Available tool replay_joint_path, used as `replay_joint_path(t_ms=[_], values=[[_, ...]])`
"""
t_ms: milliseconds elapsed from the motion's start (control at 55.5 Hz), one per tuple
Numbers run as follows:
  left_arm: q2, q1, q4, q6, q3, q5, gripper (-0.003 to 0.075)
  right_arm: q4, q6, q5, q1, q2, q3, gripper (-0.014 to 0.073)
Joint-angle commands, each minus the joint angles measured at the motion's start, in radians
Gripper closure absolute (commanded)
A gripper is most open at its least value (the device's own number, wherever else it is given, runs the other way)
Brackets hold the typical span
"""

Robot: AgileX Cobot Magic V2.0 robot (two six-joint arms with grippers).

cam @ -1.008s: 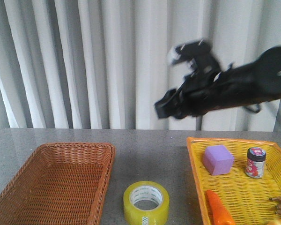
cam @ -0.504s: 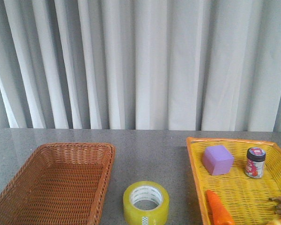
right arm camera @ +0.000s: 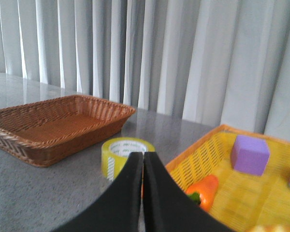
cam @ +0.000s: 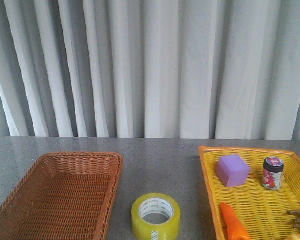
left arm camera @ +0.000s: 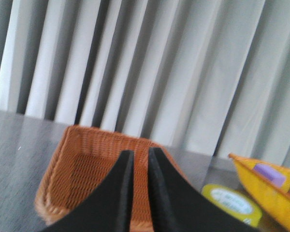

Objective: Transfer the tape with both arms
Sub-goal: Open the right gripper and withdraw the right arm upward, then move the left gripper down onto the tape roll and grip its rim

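Note:
The tape (cam: 156, 216), a wide yellow roll with a white core, lies flat on the grey table near the front edge, between the two baskets. Neither arm shows in the front view. In the left wrist view my left gripper (left arm camera: 141, 153) is empty, its jaws drawn together to a narrow slit, in front of the brown basket, with the tape (left arm camera: 232, 203) off to one side. In the right wrist view my right gripper (right arm camera: 143, 155) is shut and empty, held above the table just in front of the tape (right arm camera: 125, 154).
A brown wicker basket (cam: 60, 195) stands at the left. A yellow basket (cam: 210, 190) at the right holds a purple cube (cam: 233, 170), a small jar (cam: 272, 173) and an orange pepper (cam: 233, 225). Grey curtains hang behind the table.
Moments ago the right arm reached high across the front view at the right. It has since gone out of that view. The tape and baskets have not moved.

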Motion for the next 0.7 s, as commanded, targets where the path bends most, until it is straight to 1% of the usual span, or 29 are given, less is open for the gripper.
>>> replay_joint_path(t_ms=[0,126,216,288,342,432,540,684], values=[[0.065,-0.042,-0.008,-0.011,-0.109,-0.059,0.0603,0.006,0.022,-0.064,-0.002,0.005,-0.015,0.0599],[0.225,-0.117,-0.006,-0.008,-0.232,-0.045,0.0521,0.003,0.022,-0.063,-0.002,0.014,-0.015,0.0598],[0.363,-0.179,-0.006,0.003,-0.328,-0.006,0.0428,0.003,0.021,-0.05,-0.002,0.014,-0.015,0.0598],[0.486,-0.238,-0.006,0.047,-0.416,0.019,0.036,0.003,0.022,-0.036,-0.002,0.014,-0.015,0.0598],[0.576,-0.283,-0.006,0.108,-0.492,0.02,0.0321,0.004,0.022,-0.03,-0.002,0.014,-0.015,0.0598],[0.715,-0.353,-0.006,0.216,-0.612,0.04,0.0289,0.008,0.022,-0.029,-0.002,0.014,-0.015,0.0598],[0.891,-0.421,-0.006,0.328,-0.771,0.134,0.0288,0.012,0.022,-0.026,-0.002,0.014,-0.015,0.0598],[1.112,-0.448,-0.007,0.446,-0.977,0.288,0.029,0.014,0.022,-0.026,-0.002,0.014,-0.015,0.0598]])
